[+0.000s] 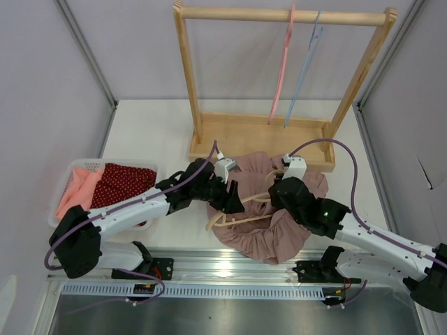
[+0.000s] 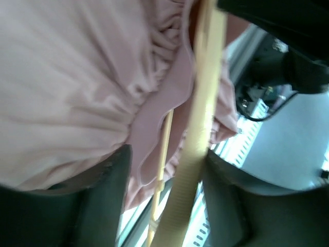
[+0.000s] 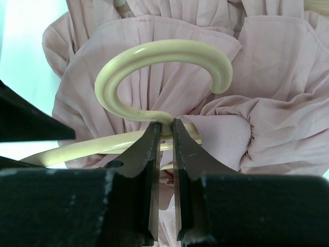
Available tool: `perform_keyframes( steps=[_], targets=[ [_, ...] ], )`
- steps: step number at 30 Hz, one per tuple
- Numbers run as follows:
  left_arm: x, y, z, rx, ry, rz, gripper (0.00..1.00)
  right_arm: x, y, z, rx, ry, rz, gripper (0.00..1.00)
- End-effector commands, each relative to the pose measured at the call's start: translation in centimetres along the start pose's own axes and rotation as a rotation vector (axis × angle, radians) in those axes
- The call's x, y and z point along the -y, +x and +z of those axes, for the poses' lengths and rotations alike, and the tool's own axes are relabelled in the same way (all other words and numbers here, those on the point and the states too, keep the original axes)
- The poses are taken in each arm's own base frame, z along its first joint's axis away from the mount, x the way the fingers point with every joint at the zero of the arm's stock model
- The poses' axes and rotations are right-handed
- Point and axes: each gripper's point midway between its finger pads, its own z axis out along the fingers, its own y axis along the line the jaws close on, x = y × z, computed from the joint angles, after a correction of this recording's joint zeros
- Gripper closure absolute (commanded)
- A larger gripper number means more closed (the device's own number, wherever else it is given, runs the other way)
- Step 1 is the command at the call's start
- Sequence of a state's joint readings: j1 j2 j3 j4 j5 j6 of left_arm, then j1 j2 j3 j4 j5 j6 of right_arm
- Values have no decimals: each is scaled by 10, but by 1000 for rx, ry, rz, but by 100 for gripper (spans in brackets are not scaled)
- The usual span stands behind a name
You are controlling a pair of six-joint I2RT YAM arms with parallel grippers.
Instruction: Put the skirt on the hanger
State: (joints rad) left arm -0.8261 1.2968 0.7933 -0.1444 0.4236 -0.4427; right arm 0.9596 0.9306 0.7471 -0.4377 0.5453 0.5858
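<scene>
Skirt: we are seeing the mauve skirt (image 1: 269, 241) lying bunched on the white table (image 1: 154, 132), in the middle, just near of the wooden rack (image 1: 258, 136); its gathered waistband is filling the left wrist view (image 2: 77, 77).
Hanger: the cream hanger (image 1: 241, 218) is held up at the skirt's waist, touching it; its hook (image 3: 154, 49) is curving over the pleated cloth in the right wrist view.
Right gripper: we are pinching the hanger's neck with the right gripper (image 3: 164, 126), just under the hook; the jaws are standing narrow, clamped on that thin stem; in the top view it (image 1: 274, 192) is sitting over the skirt's middle.
Left gripper: we are holding the left gripper (image 1: 234, 199) over the skirt's left side; its dark fingers (image 2: 110, 200) are standing wide apart, with a cream arm of the hanger (image 2: 198, 154) running between them and nothing gripped.
Rack: a pink hanger (image 1: 283, 63) and a blue hanger (image 1: 304, 66) are hanging from its top rail, far from the skirt.
Basket: a white basket (image 1: 70, 171) is sitting at the left, holding a red dotted cloth (image 1: 126, 183) and a salmon cloth (image 1: 80, 187).
</scene>
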Motion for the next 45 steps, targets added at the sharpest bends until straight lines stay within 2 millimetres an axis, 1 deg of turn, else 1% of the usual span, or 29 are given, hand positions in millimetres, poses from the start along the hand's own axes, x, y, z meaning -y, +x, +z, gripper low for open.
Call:
perform_keyframes(
  steps=[1, 2, 4, 6, 8, 9, 11, 12, 14, 15, 16, 17, 19, 20, 21, 24, 25, 26, 28, 32, 33, 34, 36, 37, 39, 40, 42, 43, 45],
  targets=[
    [-10, -26, -21, 117, -82, -14, 35, 6, -13, -6, 60, 10, 35, 100],
    [-10, -34, -28, 150, -82, -21, 35, 7, -11, -6, 58, 9, 33, 100],
    [-16, -32, -32, 156, -96, -40, 35, 5, -12, -9, 65, -10, 43, 100],
    [-20, -35, -40, 183, -99, -76, 38, 5, -12, -11, 70, -26, 52, 100],
    [-31, -28, -43, 195, -92, -140, 40, 4, -14, -15, 77, -51, 64, 100],
    [-29, -32, -49, 220, -77, -148, 42, 4, -14, -16, 81, -56, 69, 100],
    [-36, -22, -52, 221, -58, -193, 43, 4, -16, -18, 87, -67, 77, 100],
    [-33, -25, -57, 246, -38, -188, 43, 6, -16, -19, 85, -62, 76, 100],
    [-33, -17, -60, 246, -16, -204, 45, 8, -15, -18, 80, -48, 80, 100],
    [-30, -19, -62, 260, -4, -192, 45, 8, -15, -18, 79, -49, 81, 100],
    [-25, -20, -68, 286, 13, -168, 45, 9, -15, -18, 78, -43, 83, 100],
    [-24, -20, -72, 303, 10, -159, 45, 9, -16, -18, 79, -41, 87, 100],
    [-28, -17, -80, 325, -31, -159, 43, 10, -13, -14, 67, -31, 87, 100],
    [-33, -16, -82, 329, -58, -161, 42, 10, -13, -13, 66, -29, 87, 100],
    [-42, -15, -84, 343, -104, -174, 42, 9, -13, -12, 67, -32, 89, 100],
    [-53, -14, -94, 390, -158, -210, 40, 10, -14, -12, 69, -25, 101, 100],
    [-51, -17, -101, 420, -165, -210, 39, 9, -15, -12, 70, -27, 106, 100],
    [-52, -17, -104, 436, -169, -208, 39, 10, -16, -11, 71, -27, 112, 100],
    [-46, -19, -114, 473, -163, -186, 39, 9, -18, -10, 69, -28, 124, 100],
    [-43, -15, -125, 500, -174, -160, 41, 12, -20, -6, 63, -8, 131, 100],
    [-42, -12, -124, 492, -166, -159, 43, 12, -19, -5, 61, -7, 131, 100],
    [-37, -11, -124, 482, -144, -154, 44, 12, -19, -5, 59, -4, 132, 100],
    [-39, 0, -116, 444, -138, -168, 49, 14, -20, -4, 61, 4, 145, 100],
    [-32, 6, -111, 423, -115, -165, 49, 15, -20, -4, 61, 7, 148, 100],
    [-32, 13, -101, 403, -127, -173, 50, 18, -22, -3, 62, 17, 160, 100],
    [-21, 19, -94, 375, -97, -172, 51, 18, -21, -3, 58, 17, 162, 100],
    [-21, 25, -81, 349, -110, -182, 52, 18, -22, -2, 58, 18, 167, 100],
    [-10, 31, -74, 321, -87, -181, 52, 18, -22, -1, 57, 16, 169, 100],
    [-9, 34, -65, 313, -97, -185, 52, 18, -22, -1, 57, 14, 171, 100]
  ],
)
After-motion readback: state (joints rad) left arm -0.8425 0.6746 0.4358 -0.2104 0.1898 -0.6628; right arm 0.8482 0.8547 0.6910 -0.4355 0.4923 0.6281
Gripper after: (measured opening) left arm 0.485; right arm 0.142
